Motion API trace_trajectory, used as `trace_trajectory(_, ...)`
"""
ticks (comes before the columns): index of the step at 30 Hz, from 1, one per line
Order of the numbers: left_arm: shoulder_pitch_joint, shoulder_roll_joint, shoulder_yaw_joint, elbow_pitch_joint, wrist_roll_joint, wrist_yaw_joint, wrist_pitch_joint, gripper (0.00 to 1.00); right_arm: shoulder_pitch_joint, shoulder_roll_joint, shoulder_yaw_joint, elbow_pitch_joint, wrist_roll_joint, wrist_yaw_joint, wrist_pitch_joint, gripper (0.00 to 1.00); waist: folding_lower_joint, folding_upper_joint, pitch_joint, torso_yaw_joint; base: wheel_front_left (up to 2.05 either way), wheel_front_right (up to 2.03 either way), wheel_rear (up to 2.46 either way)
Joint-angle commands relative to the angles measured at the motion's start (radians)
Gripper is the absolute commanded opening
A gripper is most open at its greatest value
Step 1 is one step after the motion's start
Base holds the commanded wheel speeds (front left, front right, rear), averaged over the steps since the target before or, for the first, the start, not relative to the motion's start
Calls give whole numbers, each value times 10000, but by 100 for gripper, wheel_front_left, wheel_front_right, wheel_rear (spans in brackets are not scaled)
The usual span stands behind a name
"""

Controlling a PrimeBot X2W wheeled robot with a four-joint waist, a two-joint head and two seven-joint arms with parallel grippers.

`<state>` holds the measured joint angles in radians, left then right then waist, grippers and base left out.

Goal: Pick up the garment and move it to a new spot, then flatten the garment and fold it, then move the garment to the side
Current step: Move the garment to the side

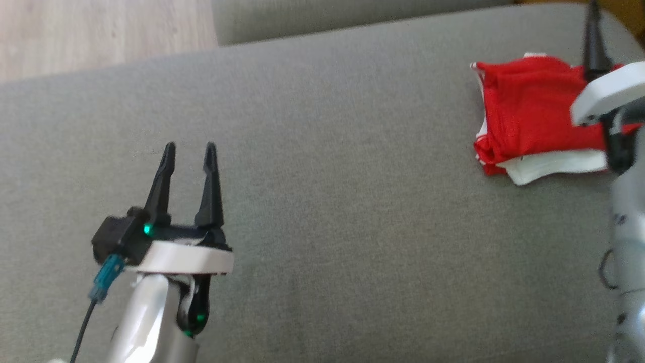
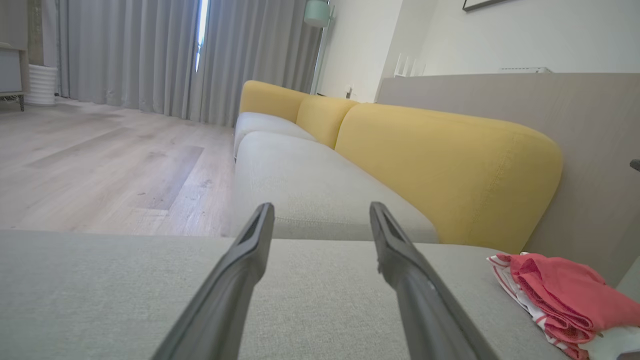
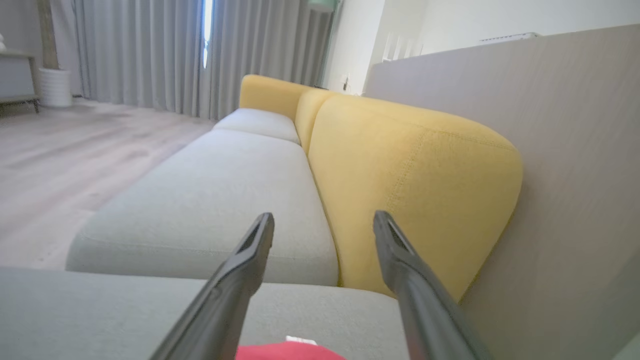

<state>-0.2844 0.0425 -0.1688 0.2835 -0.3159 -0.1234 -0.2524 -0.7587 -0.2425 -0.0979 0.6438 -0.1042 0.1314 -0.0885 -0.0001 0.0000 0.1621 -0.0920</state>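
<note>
The garment (image 1: 529,113) is a folded red and white bundle lying on the grey seat cushion (image 1: 332,166) at the far right. In the left wrist view the garment (image 2: 560,295) sits low on the right. My right gripper (image 3: 324,217) hovers just over it, open, with nothing between its fingers; a strip of the red garment (image 3: 290,353) shows at the bottom edge beneath them. One dark finger (image 1: 593,40) of it rises behind the garment in the head view. My left gripper (image 1: 189,147) stands open over bare cushion at the lower left, far from the garment, and is seen as the left gripper (image 2: 321,207) in its own wrist view.
Yellow back cushions (image 2: 440,170) run along the sofa's far side against a pale wood panel (image 3: 560,150). A second grey seat cushion (image 3: 210,200) continues beyond. Wooden floor (image 1: 101,30) lies past the sofa's edge, with grey curtains (image 2: 135,50) behind.
</note>
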Motion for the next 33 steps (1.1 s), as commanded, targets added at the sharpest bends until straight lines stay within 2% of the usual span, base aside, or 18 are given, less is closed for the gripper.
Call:
trace_trajectory(1, -96, 78, 434, -353, 20, 23, -93, 100, 104, 160, 235, -542, 218, -7, -116, 100, 1, 0, -416, 85, 0, 0, 0)
trace_trajectory(8, 646, 78, 927, -408, 1, 143, -93, 100, 1092, 1326, 504, -1865, 1478, -7, -265, 100, 1, 0, -1295, 427, 0, 0, 0)
trace_trajectory(13, 1349, 78, 1055, -272, -30, 271, -93, 100, 2869, 1871, 675, -2660, 2401, -7, -752, 100, 1, 0, -1786, 703, 0, 0, 0)
trace_trajectory(22, 2016, 77, 1089, -18, -99, 263, -93, 100, 5457, 1919, 1431, -2215, 4364, -7, -1658, 100, 1, 0, -2088, 1047, 0, 0, 0)
trace_trajectory(25, 2209, 77, 1116, -80, -174, 242, -93, 100, 5852, 1920, 1621, -2044, 4433, -7, -1719, 100, 1, 0, -2146, 1080, 0, 0, 0)
trace_trajectory(33, 2475, 77, 1269, -355, -442, 257, -93, 100, 6226, 1921, 1652, -2577, 4107, -7, -1730, 100, 1, 0, -2182, 1074, 0, 0, 0)
